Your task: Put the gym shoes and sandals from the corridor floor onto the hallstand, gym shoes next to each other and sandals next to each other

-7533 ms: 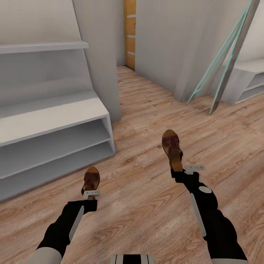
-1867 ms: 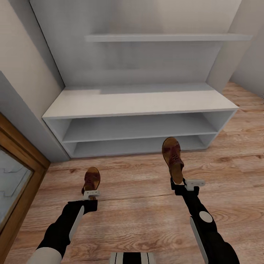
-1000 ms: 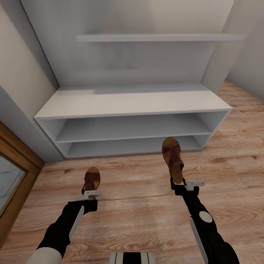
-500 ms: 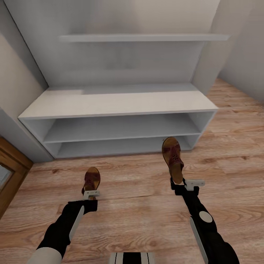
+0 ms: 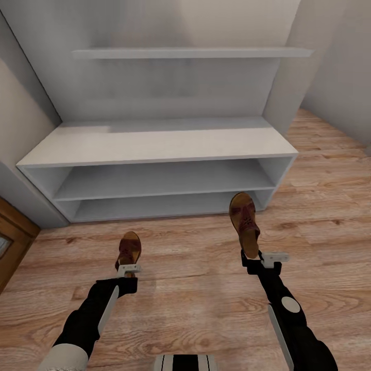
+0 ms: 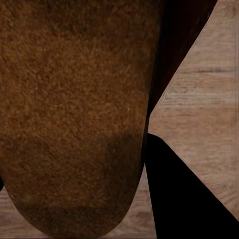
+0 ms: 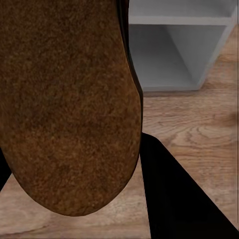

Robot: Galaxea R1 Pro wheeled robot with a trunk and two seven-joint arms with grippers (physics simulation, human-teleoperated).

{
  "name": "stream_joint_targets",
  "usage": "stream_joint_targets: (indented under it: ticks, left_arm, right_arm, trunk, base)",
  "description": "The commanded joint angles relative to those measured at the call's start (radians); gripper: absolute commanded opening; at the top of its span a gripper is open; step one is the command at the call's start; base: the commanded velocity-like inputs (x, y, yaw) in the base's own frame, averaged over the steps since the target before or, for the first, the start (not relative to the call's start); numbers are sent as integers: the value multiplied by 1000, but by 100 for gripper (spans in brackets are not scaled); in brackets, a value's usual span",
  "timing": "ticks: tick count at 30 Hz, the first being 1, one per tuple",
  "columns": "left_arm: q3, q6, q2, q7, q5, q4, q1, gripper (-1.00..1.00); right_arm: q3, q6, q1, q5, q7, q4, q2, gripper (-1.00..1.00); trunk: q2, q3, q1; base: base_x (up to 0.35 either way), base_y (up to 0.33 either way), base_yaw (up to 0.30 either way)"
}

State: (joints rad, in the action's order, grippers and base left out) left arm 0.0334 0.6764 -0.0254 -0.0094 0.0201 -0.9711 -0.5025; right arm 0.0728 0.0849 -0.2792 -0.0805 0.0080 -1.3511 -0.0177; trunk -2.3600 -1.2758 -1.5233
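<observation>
Both sandals are carried, none yet set down: the left sandal [image 5: 128,249] is held by the left gripper [image 5: 128,269] at lower left of the head view, the right sandal [image 5: 245,221] by the right gripper [image 5: 258,256] at lower right, fingers closed on the heels. The shoe rack [image 5: 154,147] stands bare across the middle, beyond the floor [image 5: 196,288]. No gym shoes are seen. In the right wrist view, the tan sole [image 7: 64,99] and a rack tier [image 7: 169,55] are shown close; in the left wrist view, sole [image 6: 69,109] over floor.
</observation>
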Motion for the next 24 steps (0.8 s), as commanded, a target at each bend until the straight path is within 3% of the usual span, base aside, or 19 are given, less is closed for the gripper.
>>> stream_joint_targets:
  ticks: [1, 3, 5, 6, 7, 8, 9, 10, 12, 14, 16, 18, 21, 24]
  left_arm:
    - [0, 0, 0, -1, -3, 0, -6, -100]
    - [0, 1, 0, 1, -3, -1, -16, -100]
    - [1, 1, 0, 2, -3, -1, -32, -100]
    - [1, 1, 0, 3, -3, 0, -44, -100]
    - [2, 1, 0, 3, -3, 1, -61, -100]
    - [2, 2, -1, 3, -4, 2, -77, -100]
    - [2, 2, -3, 3, -3, 3, -90, -100]
    - [2, 2, -4, 3, -3, 4, -95, -100]
    - [2, 2, -5, 3, -2, 6, -120, -100]
    - [2, 2, -5, 3, -2, 9, -148, -100]
    - [2, 2, -7, 4, -2, 18, -176, -100]
    - [2, 5, -14, 5, -2, 30, -192, -100]
    - [2, 45, -21, 9, -2, 54, -247, -100]
    - [2, 79, -23, 11, -3, 68, -300, -100]
  right_arm:
    - [8, 2, 0, 4, 1, 0, 1, -100]
    - [45, 4, 0, 5, 1, 0, 2, -100]
    - [172, 6, 0, 5, 0, 0, 1, -100]
    - [265, 6, 0, 4, 0, 1, 0, -100]
    - [426, 7, 0, 4, 1, 1, -1, -100]
    - [635, 9, 0, 4, 5, 0, -2, -100]
    - [765, 10, 0, 3, 6, 0, -2, -100]
    - [803, 10, 0, 3, 7, 0, -2, -100]
    - [920, 10, 0, 3, 8, 0, -2, -100]
    - [993, 11, 0, 4, 8, 0, -2, -100]
    - [1029, 12, 0, 5, 5, -4, -2, -100]
    - [1037, 12, 0, 13, 3, -7, -3, -100]
    - [1038, 25, 0, 86, 1, -27, -4, -100]
    - [985, 94, 0, 131, 0, -99, -4, -100]
  trunk:
    - [0, 0, 0]
    - [0, 0, 0]
    - [0, 0, 0]
    - [0, 0, 0]
    - [0, 0, 0]
    - [0, 0, 0]
    - [0, 0, 0]
    - [0, 0, 0]
    - [0, 0, 0]
    - [0, 0, 0]
    - [0, 0, 0]
    - [0, 0, 0]
    - [0, 0, 0]
    - [0, 0, 0]
  base:
    - [0, 0, 0]
    - [0, 0, 0]
    - [0, 0, 0]
    - [0, 0, 0]
    - [0, 0, 0]
    - [0, 0, 0]
    - [0, 0, 0]
    - [0, 0, 0]
    - [0, 0, 0]
    - [0, 0, 0]
    - [0, 0, 0]
    - [0, 0, 0]
    - [0, 0, 0]
    - [0, 0, 0]
